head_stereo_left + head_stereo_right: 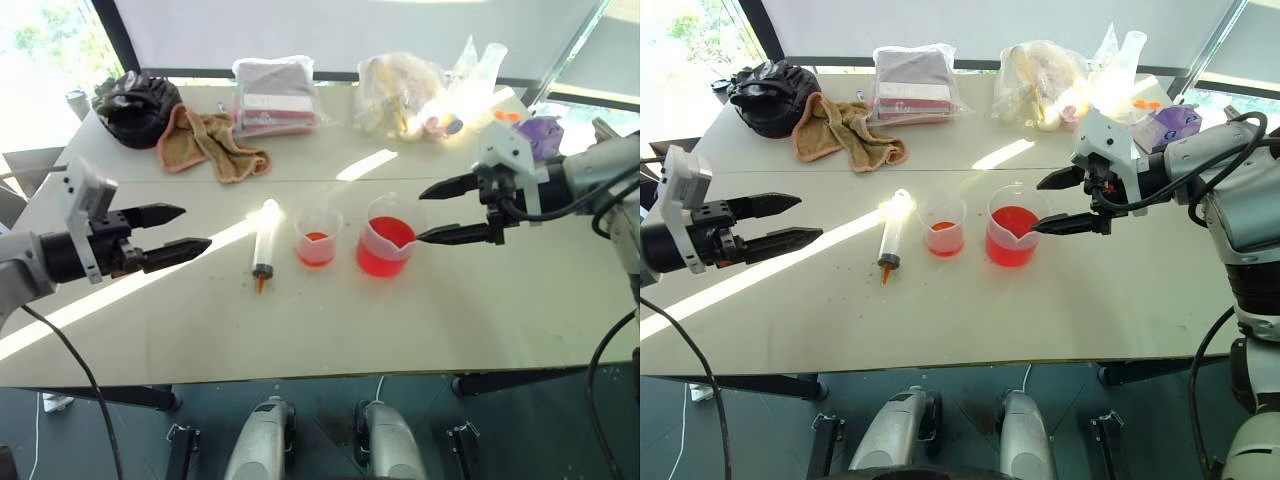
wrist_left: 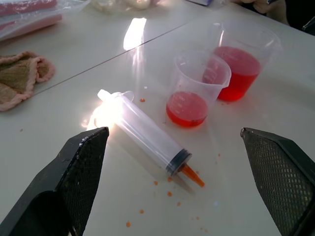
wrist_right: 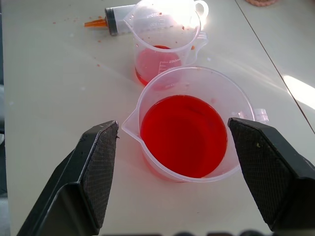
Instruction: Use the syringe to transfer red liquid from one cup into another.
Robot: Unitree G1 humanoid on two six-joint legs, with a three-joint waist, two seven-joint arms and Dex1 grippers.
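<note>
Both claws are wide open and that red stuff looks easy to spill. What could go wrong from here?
1. The right gripper hangs open close beside the larger beaker, which holds plenty of red liquid; a clumsy approach might tip it.
2. The syringe lies flat near the smaller beaker; the left gripper could roll it away or bump that beaker.

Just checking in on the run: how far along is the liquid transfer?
Done: the smaller beaker already holds some red liquid. In hand: nothing; the syringe lies on the table, and the left pincer and right pincer are open. Left: the larger beaker is still about half full.
</note>
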